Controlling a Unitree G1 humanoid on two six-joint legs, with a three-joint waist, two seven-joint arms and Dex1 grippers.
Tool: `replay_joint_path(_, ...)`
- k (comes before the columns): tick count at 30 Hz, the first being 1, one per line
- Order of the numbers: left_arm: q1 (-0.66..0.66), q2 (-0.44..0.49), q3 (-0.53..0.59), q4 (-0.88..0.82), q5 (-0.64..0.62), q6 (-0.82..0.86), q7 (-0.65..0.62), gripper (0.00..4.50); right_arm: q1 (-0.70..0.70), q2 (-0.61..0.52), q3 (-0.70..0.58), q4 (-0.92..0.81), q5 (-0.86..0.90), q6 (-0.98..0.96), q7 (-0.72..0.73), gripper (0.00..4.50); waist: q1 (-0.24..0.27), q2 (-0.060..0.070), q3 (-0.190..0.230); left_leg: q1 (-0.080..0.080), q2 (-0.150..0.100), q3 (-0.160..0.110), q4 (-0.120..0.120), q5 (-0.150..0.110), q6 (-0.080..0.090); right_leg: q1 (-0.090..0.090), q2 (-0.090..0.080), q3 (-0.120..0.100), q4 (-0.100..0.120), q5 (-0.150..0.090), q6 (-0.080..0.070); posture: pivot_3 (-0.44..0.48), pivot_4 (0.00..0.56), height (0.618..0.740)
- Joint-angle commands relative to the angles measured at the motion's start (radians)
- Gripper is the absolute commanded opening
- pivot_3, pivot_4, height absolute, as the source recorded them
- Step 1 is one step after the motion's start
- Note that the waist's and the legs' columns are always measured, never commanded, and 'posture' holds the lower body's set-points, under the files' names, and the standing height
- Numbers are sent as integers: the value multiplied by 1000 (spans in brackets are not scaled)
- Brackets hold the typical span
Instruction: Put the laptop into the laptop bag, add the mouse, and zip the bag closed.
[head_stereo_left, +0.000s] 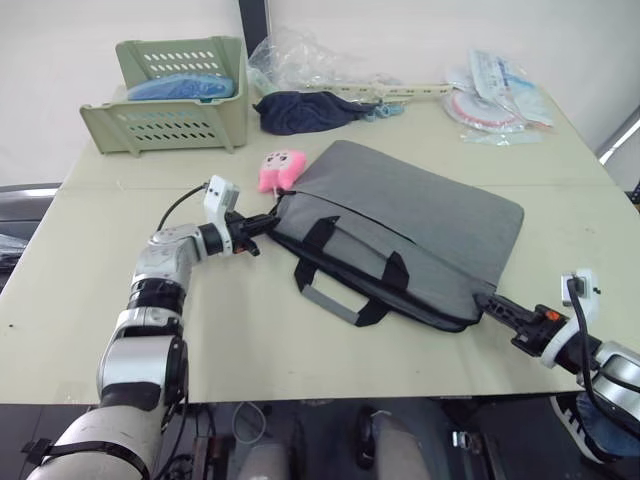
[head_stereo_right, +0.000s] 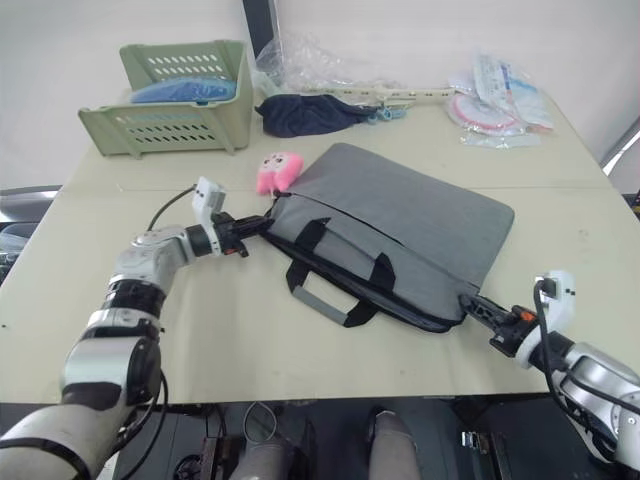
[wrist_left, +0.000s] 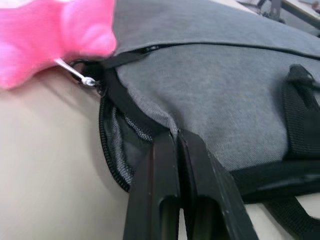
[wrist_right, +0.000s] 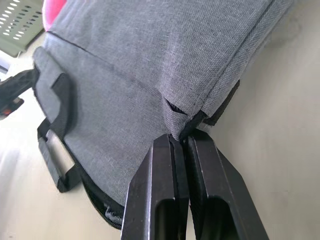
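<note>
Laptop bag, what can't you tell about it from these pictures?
- Contents: the laptop bag has grey fabric covering its inside in the eye views.
- Zipper: how far it is closed; the left gripper and right gripper pinch the fabric at opposite corners, covering the ends.

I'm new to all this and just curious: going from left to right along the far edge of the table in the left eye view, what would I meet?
Green basket → dark blue cloth → clear plastic bag → sealed packets.
</note>
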Motion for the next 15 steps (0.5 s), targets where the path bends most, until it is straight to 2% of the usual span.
replay_joint_path(1, 256, 108, -15, -509, -111, 302, -64, 0, -92, -75, 8, 65, -21, 5, 45, 37, -12, 2, -1, 0, 1, 1, 0, 0, 0, 0, 0, 0, 0, 0, 0, 0, 150, 740)
replay_joint_path(5, 433, 194, 8, -838, -237, 516, -85, 0, -127, -138, 38, 117, -30, 36, 132, 37, -11, 2, -1, 0, 1, -1, 0, 0, 0, 0, 0, 0, 0, 0, 0, 0, 150, 740)
replay_joint_path(7, 495, 244, 28, -944, -288, 589, -94, 0, -144, -163, 58, 144, -64, 31, 164, 37, -11, 2, -1, 0, 1, -1, 0, 0, 0, 0, 0, 1, 0, 0, 0, 0, 150, 740)
replay_joint_path(12, 589, 326, 53, -1053, -360, 673, -92, 0, -158, -188, 84, 171, -105, 29, 229, 37, 4, 3, -1, -1, 1, -2, 1, -1, -1, 0, 0, 1, 0, 0, 0, 0, 150, 740)
replay_joint_path(15, 646, 354, 45, -1084, -362, 654, -80, 0, -169, -198, 89, 205, -151, 8, 265, 37, 10, 4, -1, 0, 1, -2, 1, -1, -2, 0, 0, 1, -1, 0, 0, 0, 150, 740)
